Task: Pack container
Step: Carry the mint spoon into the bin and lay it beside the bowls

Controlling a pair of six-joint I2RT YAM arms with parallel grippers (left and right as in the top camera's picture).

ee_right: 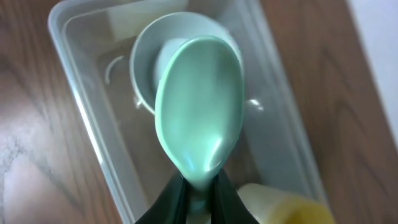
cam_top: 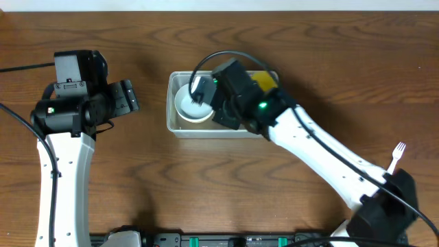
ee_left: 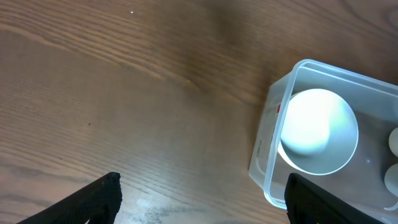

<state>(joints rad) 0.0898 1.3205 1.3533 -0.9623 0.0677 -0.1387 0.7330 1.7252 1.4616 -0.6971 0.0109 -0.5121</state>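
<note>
The container [cam_top: 206,130] is a clear rectangular tub at the table's middle. A round white bowl [cam_top: 188,106] sits in its left end and a yellow item [cam_top: 265,81] in its right end. My right gripper [cam_top: 209,96] hangs over the tub and is shut on the handle of a pale green spoon [ee_right: 199,118]. The spoon's bowl is over the white bowl [ee_right: 146,56], inside the tub's walls [ee_right: 84,134]. My left gripper [ee_left: 202,202] is open and empty over bare wood, just left of the tub [ee_left: 270,137]; the white bowl [ee_left: 320,127] shows there too.
A white plastic fork [cam_top: 396,156] lies on the table at the far right, beside the right arm's elbow. The yellow item [ee_right: 280,205] sits close to the right gripper's fingers. The table is brown wood.
</note>
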